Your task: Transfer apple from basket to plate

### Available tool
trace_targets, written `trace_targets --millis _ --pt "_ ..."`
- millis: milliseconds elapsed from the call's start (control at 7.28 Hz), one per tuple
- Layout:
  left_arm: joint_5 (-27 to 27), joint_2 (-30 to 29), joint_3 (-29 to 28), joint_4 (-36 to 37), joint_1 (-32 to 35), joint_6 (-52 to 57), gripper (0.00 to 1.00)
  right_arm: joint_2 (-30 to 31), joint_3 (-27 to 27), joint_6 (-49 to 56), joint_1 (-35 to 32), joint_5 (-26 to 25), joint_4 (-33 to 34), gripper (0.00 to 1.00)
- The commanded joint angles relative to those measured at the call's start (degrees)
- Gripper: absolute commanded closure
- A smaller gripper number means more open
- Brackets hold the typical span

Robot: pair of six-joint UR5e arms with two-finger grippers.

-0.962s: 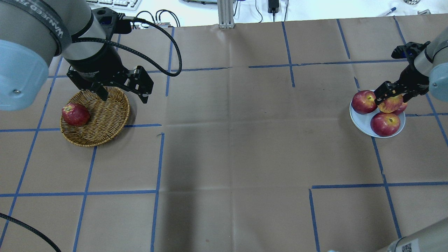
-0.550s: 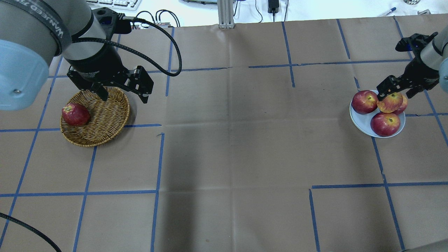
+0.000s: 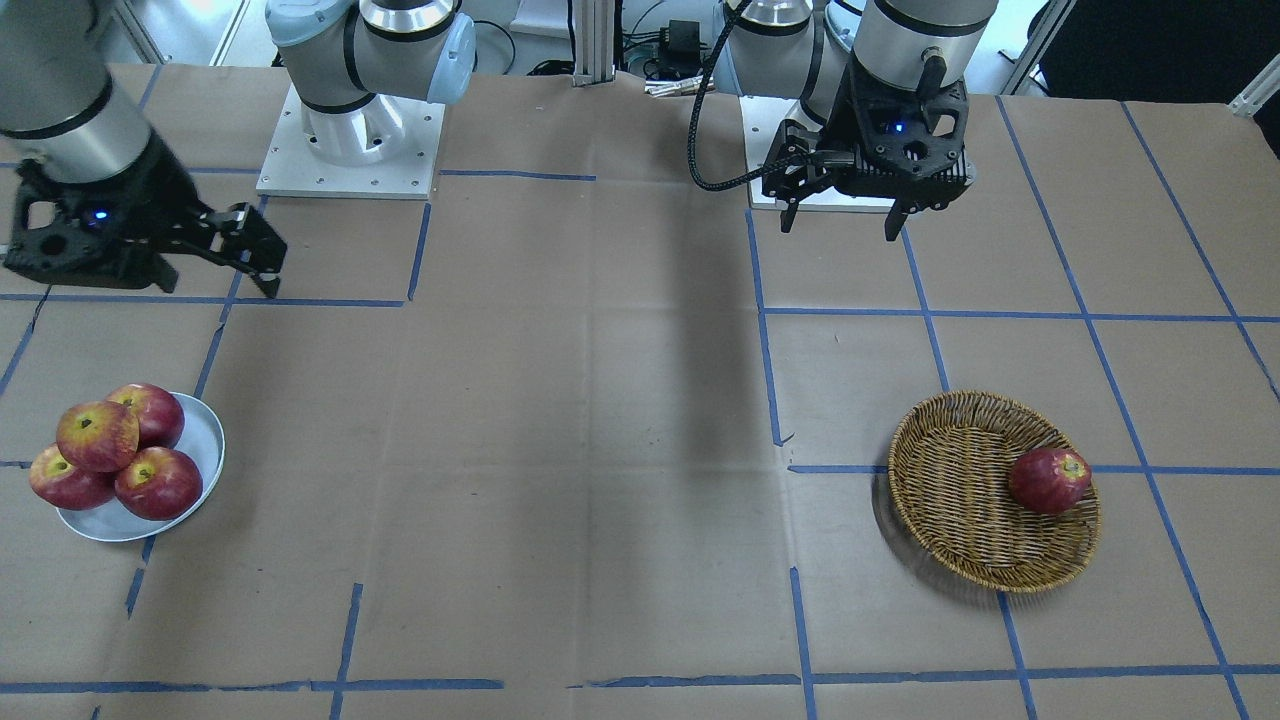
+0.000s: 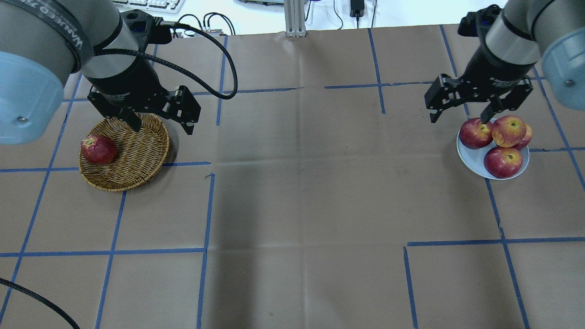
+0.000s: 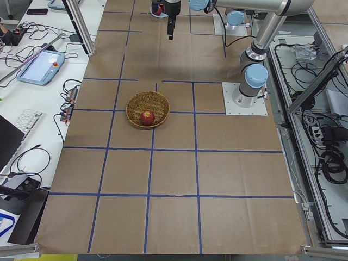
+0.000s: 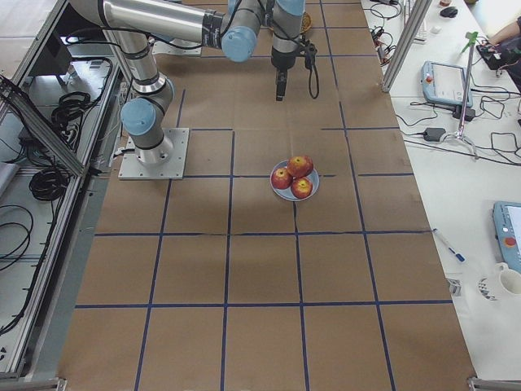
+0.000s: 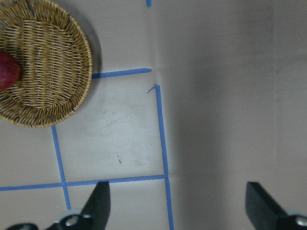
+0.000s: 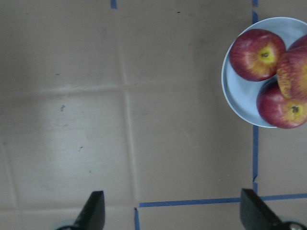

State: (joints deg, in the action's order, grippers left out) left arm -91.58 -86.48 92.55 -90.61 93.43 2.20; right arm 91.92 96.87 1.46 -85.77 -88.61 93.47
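The pinkish-red apple [image 4: 508,131] with a yellow-orange blush rests on top of three darker apples on the pale grey-blue plate [image 4: 473,157]. It also shows in the front view [image 3: 97,435] and at the right wrist view's edge [image 8: 293,72]. My right gripper [image 4: 458,116] is open and empty, raised above the table just left of the plate [image 8: 237,98]. The wicker basket [image 4: 137,155] holds one dark red apple [image 4: 98,149]. My left gripper [image 4: 162,127] is open and empty, raised above the table to the right of the basket.
Brown paper with blue tape lines covers the table. The basket [image 3: 960,540] is at one end and the plate [image 3: 205,440] at the other, with bare paper between them. Both robot bases stand at the back edge.
My right gripper has drawn up and to the left, away from the pinkish-red apple, which stays on the pile on the plate. The left arm has not moved.
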Motion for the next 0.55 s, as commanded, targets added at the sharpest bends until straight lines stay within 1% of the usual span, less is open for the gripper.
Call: trace_targets --millis 0,412 --pt "0.0 0.0 0.0 0.0 0.0 0.0 0.0 1.4 0.5 -1.9 -5.1 0.3 -0.5 0.0" --pt "0.0 0.0 0.0 0.0 0.0 0.0 0.0 1.3 0.1 0.0 -3.9 -0.1 0.0 0.0"
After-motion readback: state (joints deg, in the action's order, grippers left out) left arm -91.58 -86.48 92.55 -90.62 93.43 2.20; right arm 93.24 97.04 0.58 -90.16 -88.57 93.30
